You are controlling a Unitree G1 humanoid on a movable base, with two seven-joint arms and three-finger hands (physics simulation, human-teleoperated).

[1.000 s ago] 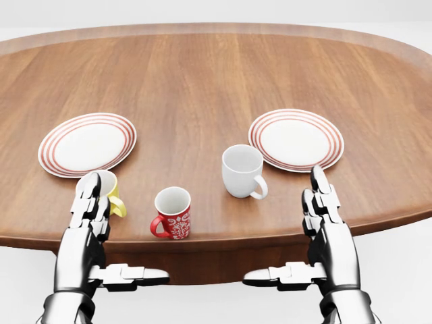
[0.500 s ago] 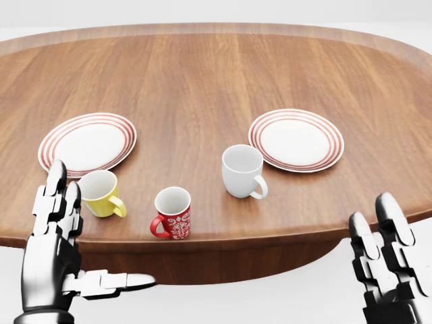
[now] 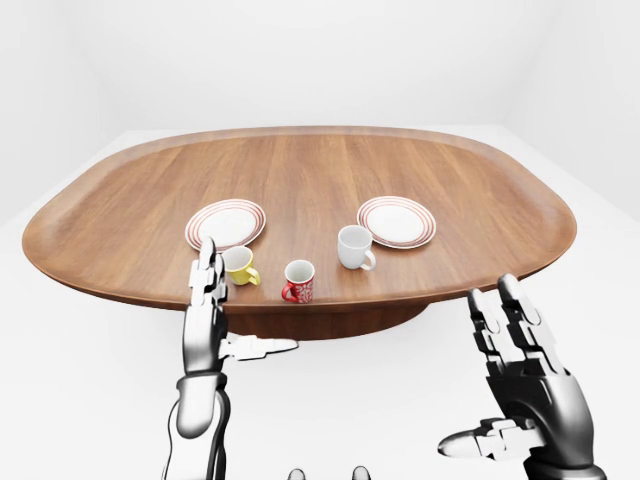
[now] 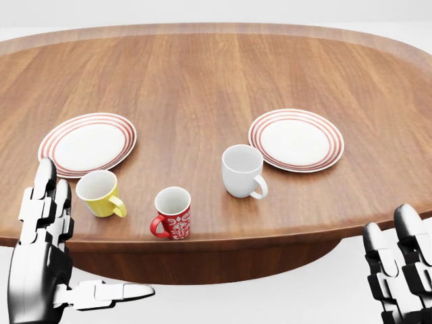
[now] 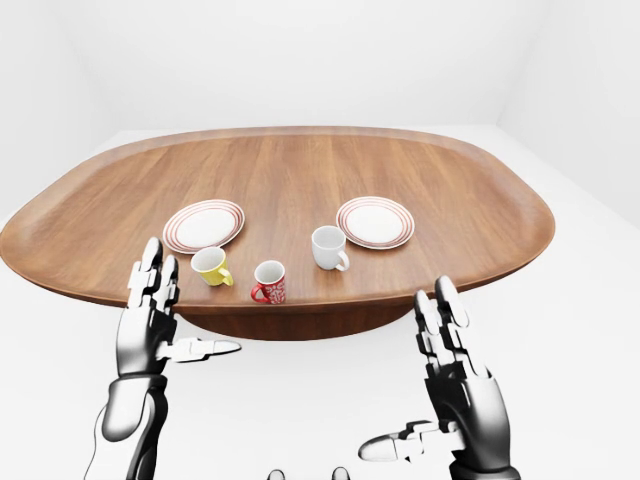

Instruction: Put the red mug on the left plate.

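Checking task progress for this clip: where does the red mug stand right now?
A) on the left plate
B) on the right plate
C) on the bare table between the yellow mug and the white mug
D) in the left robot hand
C: the red mug stands on the table between the yellow mug and the white mug; the left plate holds nothing.

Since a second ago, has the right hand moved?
Yes. The right hand dropped toward the head view's lower right corner, away from the right plate.

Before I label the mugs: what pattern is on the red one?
White floral print on the red mug, white inside; clearest in the head view.
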